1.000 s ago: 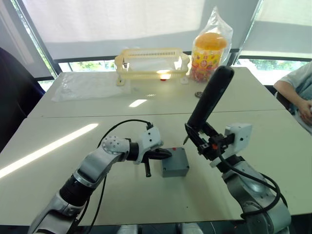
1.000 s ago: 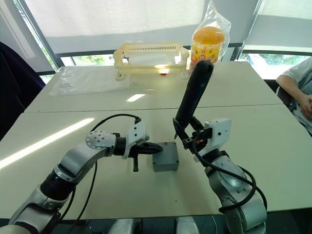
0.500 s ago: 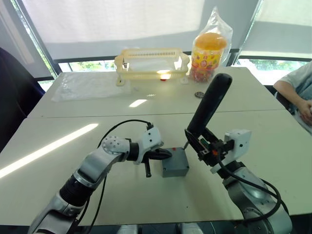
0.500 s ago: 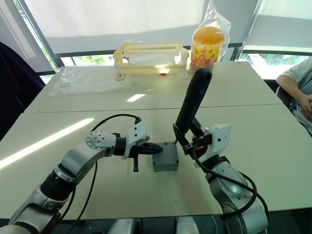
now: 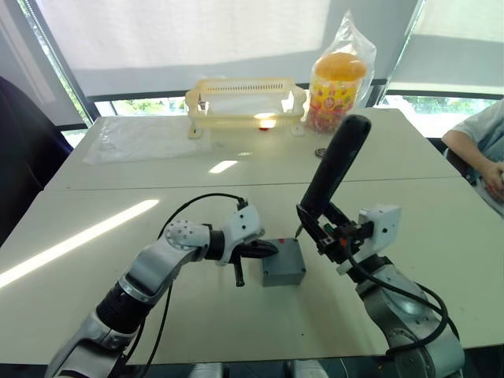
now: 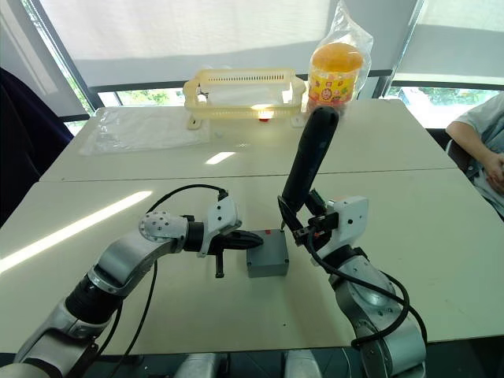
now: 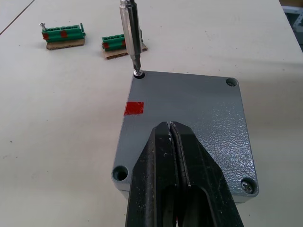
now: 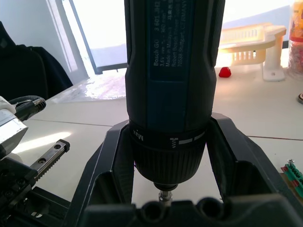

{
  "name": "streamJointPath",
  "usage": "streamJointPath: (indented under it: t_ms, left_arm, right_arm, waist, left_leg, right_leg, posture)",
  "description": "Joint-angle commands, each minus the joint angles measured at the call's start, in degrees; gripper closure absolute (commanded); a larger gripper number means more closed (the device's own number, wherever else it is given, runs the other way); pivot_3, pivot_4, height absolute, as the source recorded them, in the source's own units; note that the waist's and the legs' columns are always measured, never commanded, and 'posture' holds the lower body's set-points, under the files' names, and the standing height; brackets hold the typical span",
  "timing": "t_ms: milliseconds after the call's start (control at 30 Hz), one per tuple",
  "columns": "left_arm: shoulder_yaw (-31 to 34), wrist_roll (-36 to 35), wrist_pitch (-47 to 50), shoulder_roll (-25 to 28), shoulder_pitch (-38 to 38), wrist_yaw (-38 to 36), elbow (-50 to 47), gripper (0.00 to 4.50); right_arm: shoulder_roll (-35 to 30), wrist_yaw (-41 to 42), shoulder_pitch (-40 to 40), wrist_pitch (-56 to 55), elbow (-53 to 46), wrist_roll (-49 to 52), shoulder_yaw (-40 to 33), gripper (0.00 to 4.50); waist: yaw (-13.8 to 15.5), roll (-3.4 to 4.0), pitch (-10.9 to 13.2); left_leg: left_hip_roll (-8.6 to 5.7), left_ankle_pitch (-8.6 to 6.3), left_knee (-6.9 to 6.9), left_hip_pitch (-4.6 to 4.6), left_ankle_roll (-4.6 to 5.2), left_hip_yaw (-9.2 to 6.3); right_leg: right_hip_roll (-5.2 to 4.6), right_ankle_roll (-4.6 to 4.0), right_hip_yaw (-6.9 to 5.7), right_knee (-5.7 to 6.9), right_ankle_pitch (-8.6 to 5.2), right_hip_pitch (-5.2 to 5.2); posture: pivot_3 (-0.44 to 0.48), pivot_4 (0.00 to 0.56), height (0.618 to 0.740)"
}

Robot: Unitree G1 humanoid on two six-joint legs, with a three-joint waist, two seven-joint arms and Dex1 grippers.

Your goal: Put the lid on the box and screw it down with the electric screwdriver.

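Lid [image 7: 189, 118] sits flat on top of the box [image 5: 283, 272], centre of the frame and a touch low on the pale counter [image 5: 94, 260], red mark [image 7: 133, 108] showing near one edge. The left claw [image 5: 264, 250] reaches in from the left, its two black fingers [image 7: 165, 161] pressed together with no gap, tips resting on the lid's near side. Over on the right, the right claw [image 5: 321, 228] is clamped around the thick black electric screwdriver [image 5: 335, 169], whose body leans up and to the right toward the top of the frame. The thin metal bit [image 7: 131, 33] comes down at a slant and its tip sits in the corner screw hole [image 7: 138, 74] of the lid. The other three corners show their holes too.

Just beyond the box in the left wrist view lie two green connector pieces [image 7: 64, 36] side by side on the counter. Upper middle of the frame holds a cream plastic basket [image 5: 246, 101], with a bagged orange-topped jar [image 5: 340, 79] to its right. A person's arm [image 5: 480, 153] rests at the right edge
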Motion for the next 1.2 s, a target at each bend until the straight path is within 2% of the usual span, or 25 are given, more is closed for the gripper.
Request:
streamJointPath:
  t_ms: [33, 600, 933, 1200]
  left_arm:
    - [-1.1, 0.6, 0.7, 0.3, 0.9, -0.2, -0.3, 4.5]
    - [-1.1, 0.7, 0.9, 0.3, 1.0, 0.1, -0.6, 4.5]
    - [-1.1, 0.7, 0.7, 0.2, 0.9, 0.3, -0.5, 4.5]
    - [-1.4, 0.9, 0.6, 0.3, 1.1, 0.1, -0.9, 4.5]
  right_arm:
    - [0.3, 0.4, -1.2, -2.8, -1.9, 0.3, -0.7, 2.73]
    - [0.4, 1.1, 0.4, -3.7, -0.7, -0.3, -0.2, 2.73]
    - [-2.2, 4.2, 2.0, -8.8, 5.2, -5.8, 2.5, 2.73]
    - [-2.1, 5.9, 3.5, -12.1, 9.6, -5.8, 2.6, 2.73]
  waist:
    - [0.0, 0.0, 0.0]
    - [0.0, 0.0, 0.0]
    - [0.0, -0.16, -0.1]
    - [0.0, -0.27, -0.2]
  left_leg:
    - [0.0, 0.0, 0.0, 0.0, 0.0, 0.0]
    - [0.0, 0.0, 0.0, 0.0, 0.0, 0.0]
    - [0.0, 0.0, 0.0, 0.04, 0.0, 0.0]
    - [0.01, 0.0, 0.0, 0.22, 0.0, -0.05]
  right_leg:
    - [0.0, 0.01, 0.0, 0.0, 0.0, 0.0]
    - [0.0, 0.01, 0.0, 0.0, 0.0, 0.0]
    - [0.0, -0.01, 0.0, 0.0, -0.01, 0.04]
    - [0.0, -0.11, -0.06, -0.09, -0.06, 0.31]
  posture:
    - [0.0, 0.15, 0.74]
    - [0.0, 0.15, 0.74]
    - [0.0, 0.15, 0.74]
    - [0.0, 0.15, 0.74]
